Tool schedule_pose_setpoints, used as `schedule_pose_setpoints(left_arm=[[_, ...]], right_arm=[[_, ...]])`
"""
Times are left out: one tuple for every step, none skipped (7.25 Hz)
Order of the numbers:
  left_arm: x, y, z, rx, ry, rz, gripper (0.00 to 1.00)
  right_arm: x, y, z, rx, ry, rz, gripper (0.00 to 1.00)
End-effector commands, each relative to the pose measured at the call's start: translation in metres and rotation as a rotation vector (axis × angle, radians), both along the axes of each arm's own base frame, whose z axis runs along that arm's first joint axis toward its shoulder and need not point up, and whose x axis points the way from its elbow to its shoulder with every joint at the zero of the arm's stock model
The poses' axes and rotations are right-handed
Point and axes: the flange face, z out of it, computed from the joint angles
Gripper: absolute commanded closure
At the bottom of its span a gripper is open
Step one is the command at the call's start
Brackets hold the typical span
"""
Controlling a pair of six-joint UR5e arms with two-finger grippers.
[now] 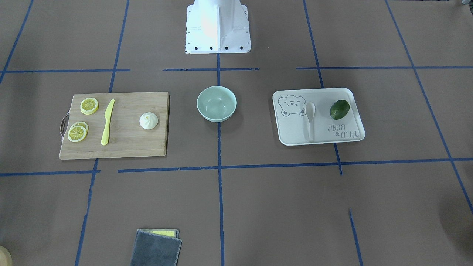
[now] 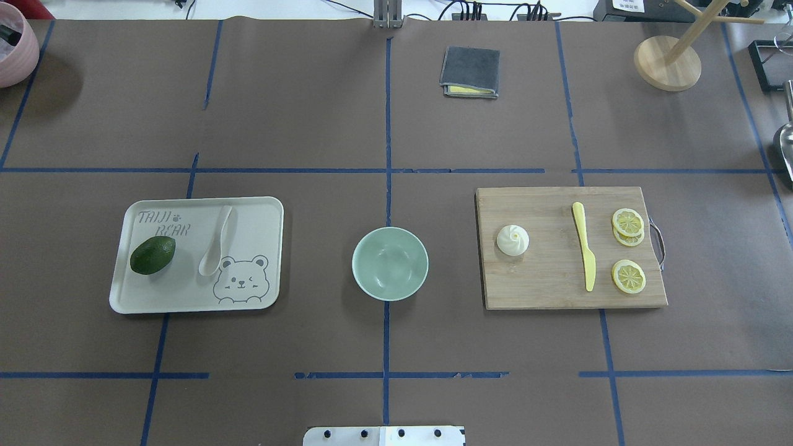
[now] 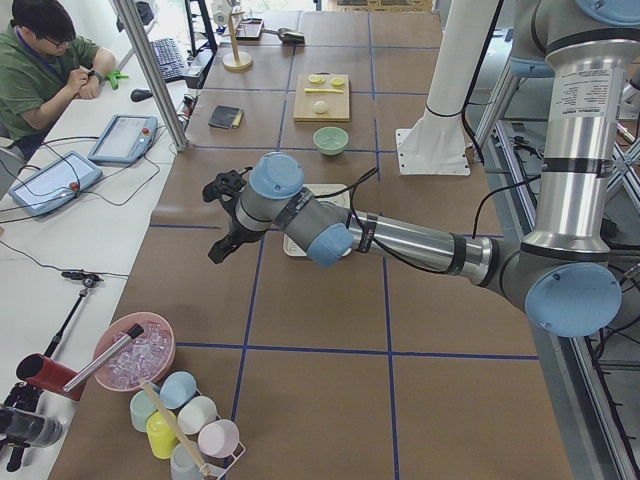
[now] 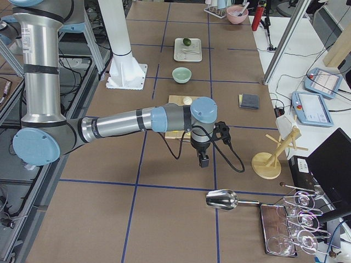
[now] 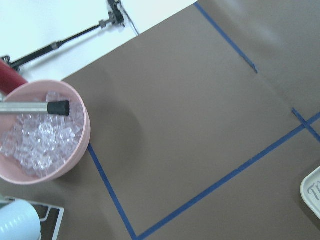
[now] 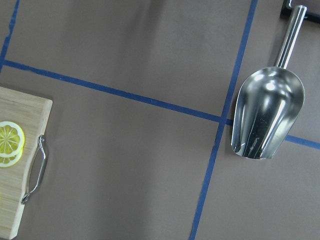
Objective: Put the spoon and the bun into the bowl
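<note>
The cream-white spoon (image 1: 309, 118) lies on the cream bear tray (image 1: 317, 137), also in the overhead view (image 2: 217, 244). The white pleated bun (image 1: 148, 120) sits on the wooden cutting board (image 1: 129, 144), also in the overhead view (image 2: 512, 240). The empty mint-green bowl (image 1: 216, 103) stands between them at the table's centre (image 2: 389, 263). My left gripper (image 3: 218, 250) hovers far out beyond the tray end. My right gripper (image 4: 204, 160) hovers beyond the board end. Both show only in the side views, and both are wide open.
A dark green fruit (image 2: 152, 254) lies on the tray. A yellow knife (image 2: 583, 254) and lemon slices (image 2: 628, 223) lie on the board. A folded grey cloth (image 2: 469, 71), a metal scoop (image 6: 267, 115) and a pink bowl of ice (image 5: 40, 137) lie at the table's edges.
</note>
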Motion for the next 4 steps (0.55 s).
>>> schedule_pose_setpoints(left_arm=[[0.062, -0.013, -0.052, -0.052, 0.132, 0.025, 0.0], [0.097, -0.008, -0.07, -0.016, 0.119, 0.051, 0.0], [0.138, 0.004, -0.091, -0.034, 0.12, 0.044, 0.0], [0.195, 0.018, -0.098, -0.149, 0.182, 0.086, 0.0]], right_arm=[[-0.002, -0.007, -0.014, 0.025, -0.023, -0.002, 0.0], [-0.002, -0.008, -0.015, 0.037, -0.024, -0.002, 0.0], [-0.002, -0.007, -0.013, 0.07, -0.024, -0.003, 0.0], [-0.002, -0.007, -0.009, 0.077, -0.025, -0.003, 0.0]])
